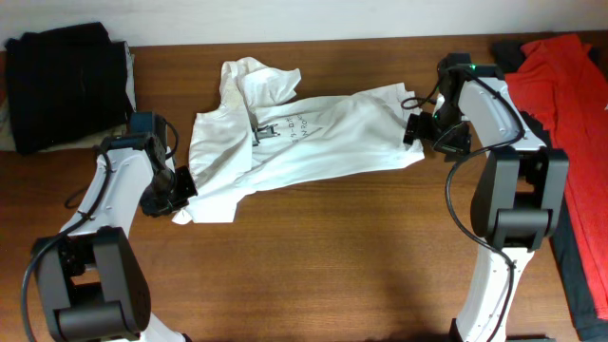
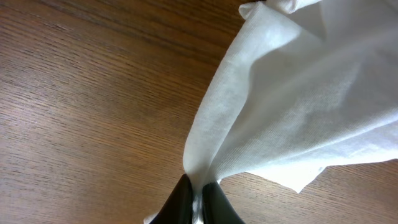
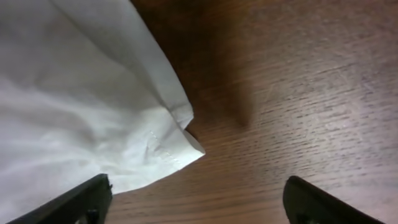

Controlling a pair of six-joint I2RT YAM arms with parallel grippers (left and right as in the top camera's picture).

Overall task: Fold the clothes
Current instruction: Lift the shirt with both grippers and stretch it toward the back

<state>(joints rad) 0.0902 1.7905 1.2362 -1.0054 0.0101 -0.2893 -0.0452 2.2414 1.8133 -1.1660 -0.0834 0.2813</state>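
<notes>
The wrinkled white T-shirt (image 1: 304, 142) lies lengthwise on the table (image 1: 313, 256) between the two arms. The left gripper (image 2: 198, 190) is pinched tight on one end. At the other, the hem corner (image 3: 186, 146) sits just ahead of the wide-spread right gripper (image 3: 196, 186), ungrasped.

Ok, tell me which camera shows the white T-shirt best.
Overhead: the whole T-shirt lies spread and wrinkled, chest print visible. The left wrist view shows only a fold pinched in the left gripper; the right wrist view shows only a hem corner ahead of the open right gripper.
</notes>
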